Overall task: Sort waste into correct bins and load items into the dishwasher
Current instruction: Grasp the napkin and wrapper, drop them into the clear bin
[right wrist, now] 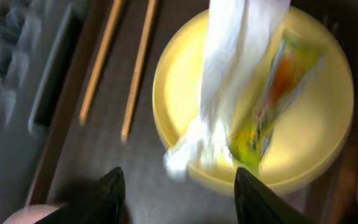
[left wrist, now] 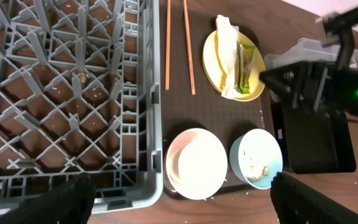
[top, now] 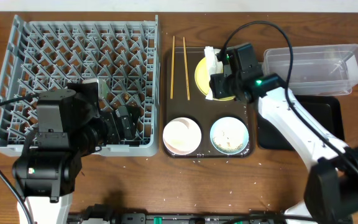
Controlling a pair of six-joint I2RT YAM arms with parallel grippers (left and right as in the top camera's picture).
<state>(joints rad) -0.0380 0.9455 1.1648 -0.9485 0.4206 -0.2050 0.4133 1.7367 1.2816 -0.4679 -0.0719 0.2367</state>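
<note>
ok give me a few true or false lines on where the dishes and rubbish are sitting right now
1. The chopsticks lie on the brown tray, beside the yellow plate. True.
2. The white wrapper is in the clear tub. False: it lies on the yellow plate, next to the sachet.
3. The white bowl stands in the dish rack. False: it sits on the brown tray beside the blue bowl.
4. The right hand is above the yellow plate. True.
5. The blue bowl has bits of food in it. True.
</note>
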